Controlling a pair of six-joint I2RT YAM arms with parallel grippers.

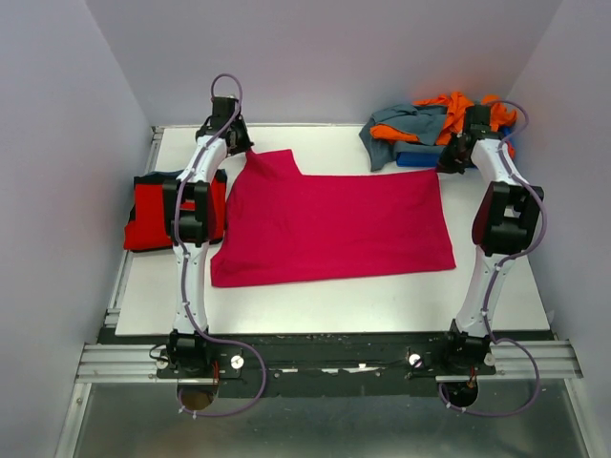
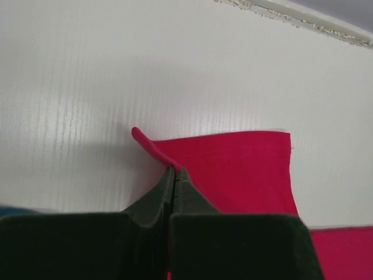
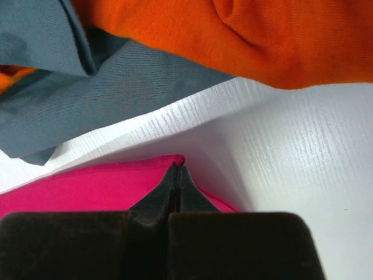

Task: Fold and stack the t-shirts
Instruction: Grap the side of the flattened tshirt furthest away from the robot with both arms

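Observation:
The magenta-pink t-shirt (image 1: 329, 229) lies spread flat on the white table. My left gripper (image 1: 239, 145) is shut on its far left sleeve edge; in the left wrist view the pinched cloth (image 2: 152, 149) rises at the closed gripper (image 2: 175, 171). My right gripper (image 1: 447, 162) is shut on the shirt's far right corner, with the pink cloth (image 3: 116, 181) at the closed gripper (image 3: 176, 168). A bright red t-shirt (image 1: 148, 215) lies folded at the table's left edge. Orange (image 1: 458, 110) and grey-teal (image 1: 401, 129) t-shirts are heaped at the back right, close above my right gripper in its wrist view (image 3: 250, 35).
A blue tray (image 1: 417, 158) shows partly under the heap at the back right. The white table (image 1: 334, 301) ends at a metal rail (image 1: 124, 277) on the left and at grey walls behind and at both sides.

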